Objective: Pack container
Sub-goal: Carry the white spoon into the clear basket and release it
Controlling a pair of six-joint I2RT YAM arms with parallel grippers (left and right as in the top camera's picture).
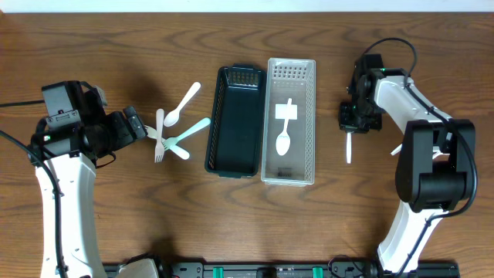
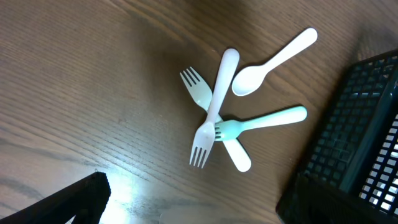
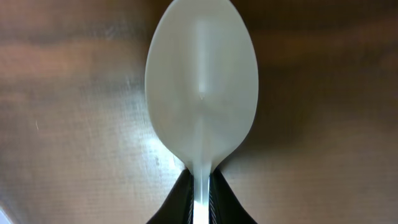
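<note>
The jaws of the right gripper (image 3: 199, 198) are clamped on the thin handle of a white spoon (image 3: 202, 87), whose bowl juts straight out past the fingertips over bare wood. From above we see that spoon lying along the line toward and away from the robot, just right of the clear basket (image 1: 312, 116). The basket's long axis runs the same way, so we judge that the coming move is a short sideways carry to the left with little turning needed. A second spoon (image 1: 284, 133) already lies lengthwise in that basket. The black basket (image 1: 214, 116) touching its left side looks empty. The right arm is plainly the nearer one to the clear basket. Farther left, the left gripper (image 1: 140, 127) has its jaws apart and holds nothing. It faces the loose cutlery (image 2: 214, 121), crossed forks and a separate spoon in white and mint, lying near the black basket. We can read no brand, label or writing anywhere
</note>
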